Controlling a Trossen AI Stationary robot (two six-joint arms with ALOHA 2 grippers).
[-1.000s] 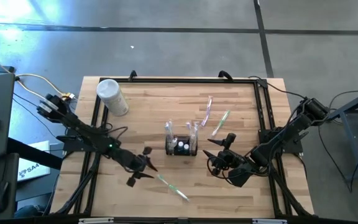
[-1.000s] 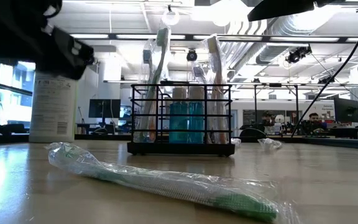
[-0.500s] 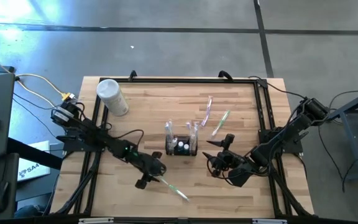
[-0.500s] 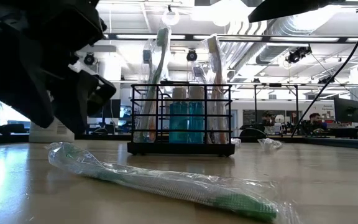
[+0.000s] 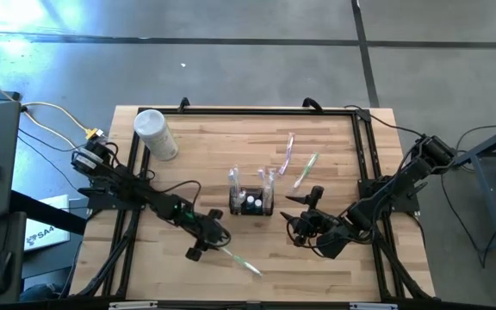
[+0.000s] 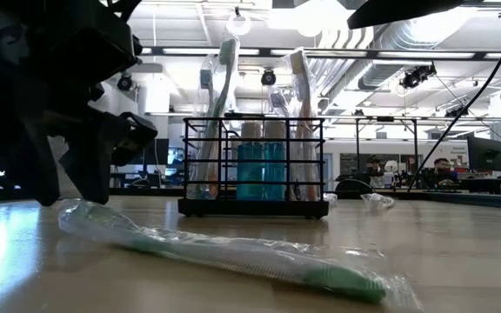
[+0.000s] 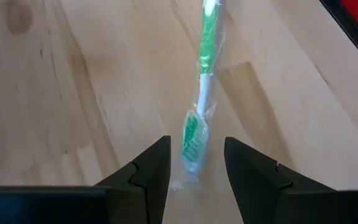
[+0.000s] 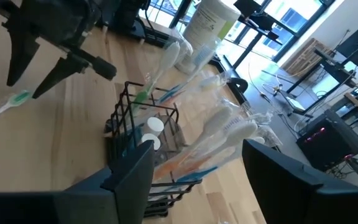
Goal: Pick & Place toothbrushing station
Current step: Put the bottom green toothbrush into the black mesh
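Fingers of the left gripper (image 7: 194, 165) stand apart astride the wrapped green toothbrush (image 7: 199, 118), ready to pinch it for the black caddy (image 5: 252, 201) at mid-table, while the right gripper (image 5: 304, 209) waits open beside it.

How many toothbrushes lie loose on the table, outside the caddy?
3. A green wrapped toothbrush lies near the front edge, its end between the left pincer fingers. Two more, one pink and one green, lie behind the caddy.

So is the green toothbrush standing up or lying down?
Lying down. The wrapped green toothbrush lies flat on the table, its end between the left pincer's open fingers.
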